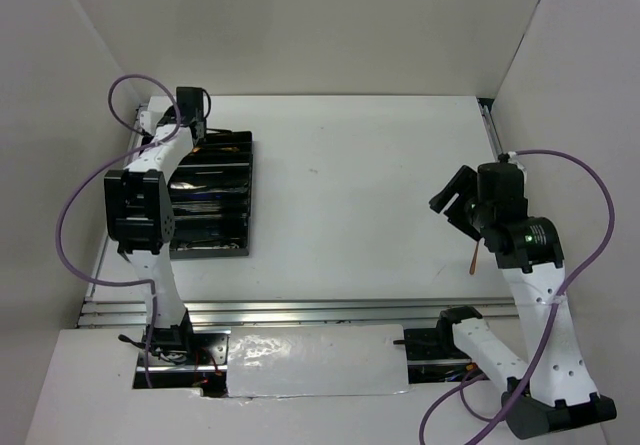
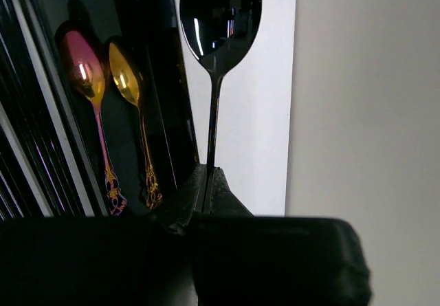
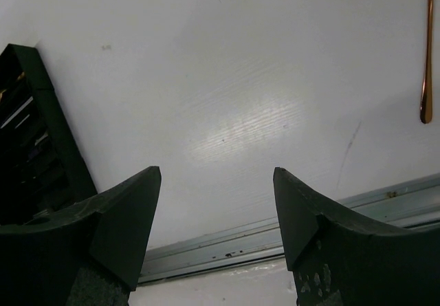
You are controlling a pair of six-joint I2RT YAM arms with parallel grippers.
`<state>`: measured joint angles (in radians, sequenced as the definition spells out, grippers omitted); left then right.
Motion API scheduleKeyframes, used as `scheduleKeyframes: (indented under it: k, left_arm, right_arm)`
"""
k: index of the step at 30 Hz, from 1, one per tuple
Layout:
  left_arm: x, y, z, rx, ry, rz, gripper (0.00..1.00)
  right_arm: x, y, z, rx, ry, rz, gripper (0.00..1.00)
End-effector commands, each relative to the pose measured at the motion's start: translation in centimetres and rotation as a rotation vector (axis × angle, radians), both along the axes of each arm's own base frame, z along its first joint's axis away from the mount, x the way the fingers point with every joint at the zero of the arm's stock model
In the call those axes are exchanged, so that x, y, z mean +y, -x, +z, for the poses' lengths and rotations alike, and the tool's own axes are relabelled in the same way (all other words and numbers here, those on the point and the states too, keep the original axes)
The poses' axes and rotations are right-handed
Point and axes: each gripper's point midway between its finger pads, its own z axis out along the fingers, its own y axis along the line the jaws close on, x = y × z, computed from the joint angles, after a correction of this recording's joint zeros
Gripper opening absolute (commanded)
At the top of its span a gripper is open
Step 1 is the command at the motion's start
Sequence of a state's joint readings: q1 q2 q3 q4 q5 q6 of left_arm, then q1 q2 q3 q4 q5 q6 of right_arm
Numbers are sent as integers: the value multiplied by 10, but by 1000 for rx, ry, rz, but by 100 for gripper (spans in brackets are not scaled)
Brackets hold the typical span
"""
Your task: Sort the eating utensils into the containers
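Right gripper [image 3: 216, 175], jaws apart, over the table [image 1: 370, 195] toward its right edge, near a copper-coloured utensil handle [image 3: 427, 58]. Left gripper [image 2: 210, 182], clamped on the black spoon [image 2: 220, 17] by its handle, at the far edge of the black tray [image 1: 247, 165]; two small spoons [image 2: 127, 79] lie in one compartment.

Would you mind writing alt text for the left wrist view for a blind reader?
The left gripper is shut on the handle of a black spoon, its bowl pointing away. Beside it, a pink-tinted spoon and a gold spoon lie side by side in the black tray.
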<state>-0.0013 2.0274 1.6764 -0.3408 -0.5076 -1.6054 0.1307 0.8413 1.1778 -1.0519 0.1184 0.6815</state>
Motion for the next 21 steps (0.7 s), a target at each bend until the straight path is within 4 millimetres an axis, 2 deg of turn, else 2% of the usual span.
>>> scheduleKeyframes:
  k: [1,5,7,11,16,19,20,21]
  left_arm:
    - [5,-8,10,-70,21,105,0]
    - [3,-10,-12,-20,56,149,0]
    - [2,-17,-14,-44,47,126,0]
    - [2,-24,-24,-32,34,128,0]
    - [0,-18,-45,19,47,147,0]
    - [-1,-16,-50,17,36,144,1]
    - [-3,-18,-50,11,30,131,8]
    - [-2,-19,-49,11,19,119,35]
  right_arm:
    - [-5,-3,6,12,21,-16,75]
    - [1,-10,6,23,27,36,75]
    - [8,-15,5,39,19,78,75]
    - [7,-23,3,49,38,83,76]
    - [5,-33,-2,88,65,94,76]
    - [9,-37,-7,109,61,112,77]
    - [9,-37,-7,111,60,115,77]
    - [8,-38,-6,109,65,117,77]
